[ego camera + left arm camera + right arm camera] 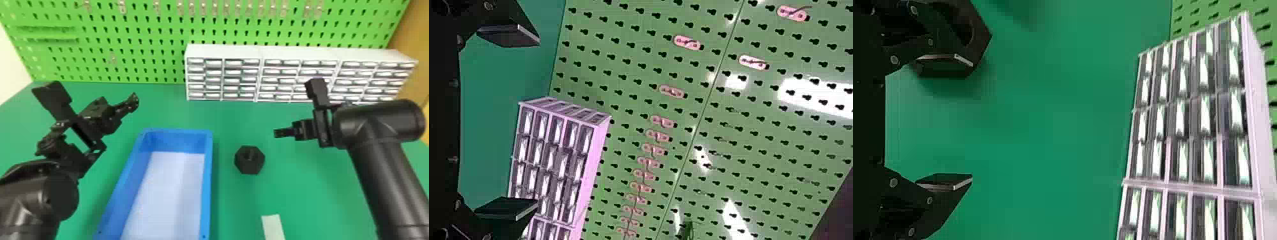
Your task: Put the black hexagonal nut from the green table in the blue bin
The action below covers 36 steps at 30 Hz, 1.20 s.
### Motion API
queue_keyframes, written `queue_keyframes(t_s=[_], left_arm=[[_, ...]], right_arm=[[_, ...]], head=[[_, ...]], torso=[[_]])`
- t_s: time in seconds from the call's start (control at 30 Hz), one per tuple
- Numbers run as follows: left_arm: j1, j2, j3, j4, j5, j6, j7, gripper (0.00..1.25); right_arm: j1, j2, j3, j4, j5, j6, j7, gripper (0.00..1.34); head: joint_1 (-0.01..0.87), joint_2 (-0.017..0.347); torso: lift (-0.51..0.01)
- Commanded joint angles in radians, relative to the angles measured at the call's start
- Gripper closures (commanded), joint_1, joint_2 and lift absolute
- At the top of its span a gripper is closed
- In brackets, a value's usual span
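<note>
Hovering at two o'clock from the nut (249,166), the right hand (970,121) has its empty fingers apart, presumably to straddle it on the counter (312,198), the bin (207,185) handy at nine, the left hand (91,90) likewise spread at ten.

Bin (208,182) on table (312,198), nut (249,166) right of bin, drawer unit (242,51) behind — pegboard (134,36) behind that, strip (273,228) before nut
</note>
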Motion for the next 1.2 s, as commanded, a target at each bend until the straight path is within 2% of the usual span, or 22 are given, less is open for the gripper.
queue_keyframes(t_s=[0.0, 0.23, 0.37, 1.17], left_arm=[[-0.002, 0.000, -0.002, 0.000, -0.001, 0.001, 0.000, 0.14], [-0.005, 0.000, -0.004, 0.000, -0.005, 0.001, 0.000, 0.14], [-0.006, 0.000, -0.005, 0.000, -0.006, 0.001, 0.000, 0.14], [-0.005, 0.003, -0.010, 0.000, -0.001, 0.002, 0.000, 0.14]], right_arm=[[0.001, 0.017, 0.030, 0.029, -0.028, -0.030, 0.000, 0.46], [-0.005, 0.032, 0.097, 0.061, -0.037, -0.043, 0.000, 0.46], [-0.008, 0.032, 0.114, 0.074, -0.043, -0.053, 0.000, 0.46], [-0.011, 0.037, 0.091, 0.172, -0.042, -0.127, 0.000, 0.46]], head=[[0.666, 0.032], [0.666, 0.032], [0.666, 0.032], [0.666, 0.032]], torso=[[-0.100], [-0.100], [-0.100], [-0.100]])
